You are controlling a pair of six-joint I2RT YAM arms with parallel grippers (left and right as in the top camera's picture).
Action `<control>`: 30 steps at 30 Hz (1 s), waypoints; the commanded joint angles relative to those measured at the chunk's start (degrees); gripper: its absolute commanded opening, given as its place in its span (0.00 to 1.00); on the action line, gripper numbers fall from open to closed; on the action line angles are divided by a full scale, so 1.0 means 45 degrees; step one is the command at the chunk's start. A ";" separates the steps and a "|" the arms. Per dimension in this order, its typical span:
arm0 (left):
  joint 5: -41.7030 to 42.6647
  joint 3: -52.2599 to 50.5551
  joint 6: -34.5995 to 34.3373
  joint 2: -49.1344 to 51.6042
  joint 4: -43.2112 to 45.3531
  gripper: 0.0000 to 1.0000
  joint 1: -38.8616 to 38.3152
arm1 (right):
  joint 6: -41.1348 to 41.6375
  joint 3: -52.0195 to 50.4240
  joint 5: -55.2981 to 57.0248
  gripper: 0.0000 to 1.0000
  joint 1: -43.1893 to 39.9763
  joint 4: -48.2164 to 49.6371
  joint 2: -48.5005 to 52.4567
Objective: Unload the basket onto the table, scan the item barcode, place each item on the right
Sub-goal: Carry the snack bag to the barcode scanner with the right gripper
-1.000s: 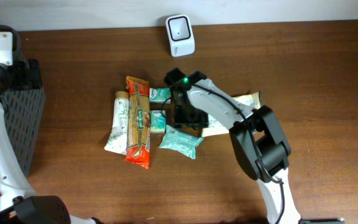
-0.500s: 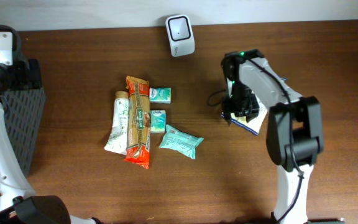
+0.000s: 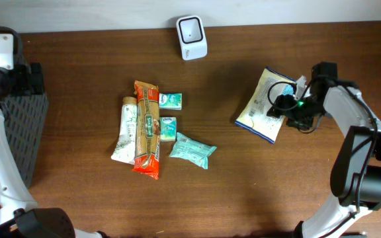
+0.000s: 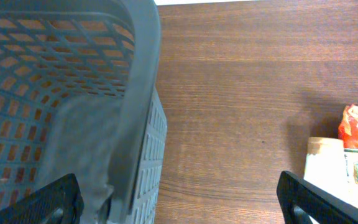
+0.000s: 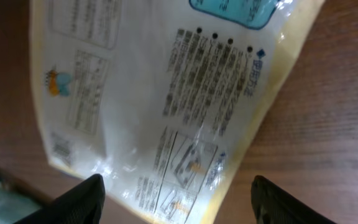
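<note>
A white and yellow pouch (image 3: 262, 106) lies on the table at the right, printed side up. It fills the right wrist view (image 5: 166, 93), where its small print is too blurred for me to make out a barcode. My right gripper (image 3: 286, 106) hovers over the pouch's right edge. Its jaws (image 5: 179, 202) stand wide open, one on each side of the pouch's lower end, and do not pinch it. The white scanner (image 3: 192, 37) stands at the back edge of the table. My left gripper (image 4: 179, 202) hangs open above the basket's rim, holding nothing.
Left of centre lie a white tube (image 3: 126, 129), an orange bar wrapper (image 3: 147, 129), two small green boxes (image 3: 170, 100) (image 3: 167, 127) and a teal pouch (image 3: 192, 150). A grey mesh basket (image 3: 26, 125) stands at the far left, its rim (image 4: 142, 93) under the left wrist.
My right arm swung from the pile of items to the right side, carrying the white and yellow pouch. The pouch now lies there and the jaws have widened. The left arm has not moved.
</note>
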 commanded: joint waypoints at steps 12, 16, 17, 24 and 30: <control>0.0102 0.0053 0.0199 0.0010 0.0019 0.99 0.0078 | 0.0758 -0.2511 -0.0471 0.04 0.1511 0.4435 0.2273; 0.0097 0.0053 0.0204 0.0010 0.0019 0.99 0.0083 | -0.0345 -0.2137 -0.3361 0.04 0.1491 0.3682 0.1661; 0.0097 0.0053 0.0199 0.0010 0.0019 0.99 0.0083 | -0.0495 -0.1928 -0.3691 0.04 0.1491 0.3269 0.1268; 0.0102 0.0053 0.0199 0.0010 0.0024 0.99 0.0078 | 0.0845 -0.1375 -0.5090 0.04 0.1515 0.2273 -0.4813; 0.0102 0.0053 0.0199 0.0010 0.0019 0.99 0.0078 | 0.2875 -0.0986 0.1511 0.04 0.2686 0.2385 -0.8942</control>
